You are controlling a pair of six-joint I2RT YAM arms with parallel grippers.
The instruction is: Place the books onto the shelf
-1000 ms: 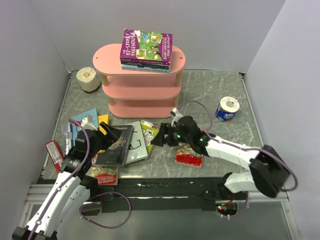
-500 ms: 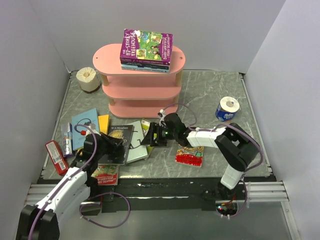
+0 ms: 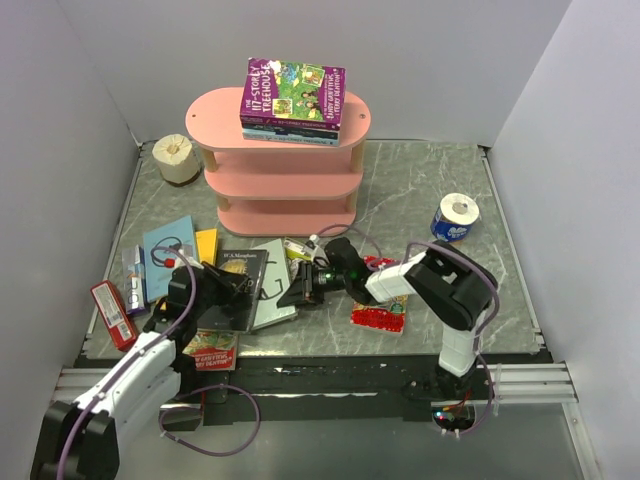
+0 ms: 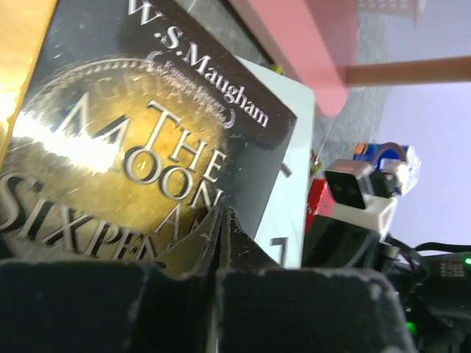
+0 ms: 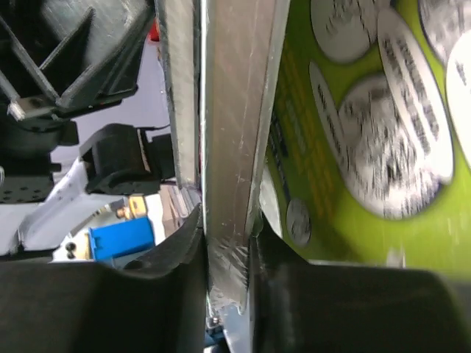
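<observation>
The left fingers are shut on nothing over the black book; the right fingers pinch the green book by its edge. Both books sit low on the bench, the shelf well beyond the fingers. Advise lifting one at a time: the arms crowd, a grey book lies between the fingers, and a purple stack occupies the top board.

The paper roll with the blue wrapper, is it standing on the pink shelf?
No, the blue-wrapped paper roll stands on the table, off to the right of the pink shelf and apart from it.
</observation>
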